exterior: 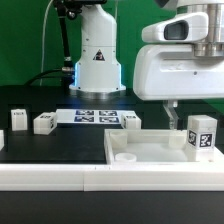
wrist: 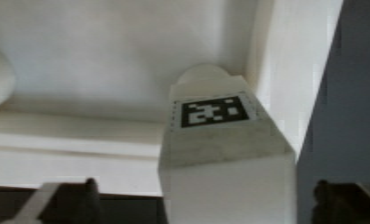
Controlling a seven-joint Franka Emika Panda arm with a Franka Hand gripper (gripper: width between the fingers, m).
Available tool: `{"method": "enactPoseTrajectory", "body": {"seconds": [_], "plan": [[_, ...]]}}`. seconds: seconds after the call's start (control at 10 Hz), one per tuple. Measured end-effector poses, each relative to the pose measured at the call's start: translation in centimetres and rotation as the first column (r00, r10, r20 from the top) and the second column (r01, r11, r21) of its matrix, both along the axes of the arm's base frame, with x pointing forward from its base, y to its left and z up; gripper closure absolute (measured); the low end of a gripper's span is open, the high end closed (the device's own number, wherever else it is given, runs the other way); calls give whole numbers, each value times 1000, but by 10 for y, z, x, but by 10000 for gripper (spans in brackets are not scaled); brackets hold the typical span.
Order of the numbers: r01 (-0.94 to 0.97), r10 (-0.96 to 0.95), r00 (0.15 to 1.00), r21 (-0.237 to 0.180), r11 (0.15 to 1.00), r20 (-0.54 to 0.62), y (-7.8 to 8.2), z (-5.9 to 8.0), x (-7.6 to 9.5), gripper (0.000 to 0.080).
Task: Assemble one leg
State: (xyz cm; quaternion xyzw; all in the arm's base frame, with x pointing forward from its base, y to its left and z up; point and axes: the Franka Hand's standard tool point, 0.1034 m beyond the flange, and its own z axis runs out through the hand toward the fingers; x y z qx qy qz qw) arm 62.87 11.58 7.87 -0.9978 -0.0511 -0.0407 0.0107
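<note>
A Franka arm had its open gripper around the upright leg (exterior: pixel 202 133) in the white tray-like part (exterior: pixel 150 152) near the front edge of the counter (exterior: pixel 30 160), toward the exterior view's right. The end effector (exterior: pixel 196 112) was starting to close on the leg from above, its fingers (wrist: pixel 57 195) flanking the block in the wrist view, though the contact itself was not yet made. The leg's tagged face pointed toward the exterior camera, and its lower end sat close to the tray's inner corner, next to the raised wall, resting on the tray.

Three more small white blocks (exterior: pixel 42 122) and the marker board (exterior: pixel 96 116) lay farther back on the counter, clear of the work.

Seating the leg well would probably call for keeping it vertical, centring its base over the socket rather than against the wall, and pressing straight down before any turning. A tilted entry seemed the likeliest way to jam it. The grip looked best kept firm until the base was home.
</note>
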Motion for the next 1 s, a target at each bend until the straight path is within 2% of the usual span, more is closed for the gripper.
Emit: {"method": "enactPoseTrajectory", "body": {"seconds": [0.1, 0.2, 0.3, 0.5, 0.7, 1.0], "plan": [[0, 0, 1000, 0, 1000, 0, 0, 0, 0, 283], [0, 0, 1000, 0, 1000, 0, 0, 0, 0, 422], [7, -7, 1000, 1, 1000, 0, 0, 0, 0, 509], [54, -54, 999, 6, 999, -2, 0, 0, 0, 508], [208, -208, 978, 24, 978, -6, 2, 0, 0, 508], [526, -526, 850, 47, 849, -11, 2, 0, -2, 508]]}}
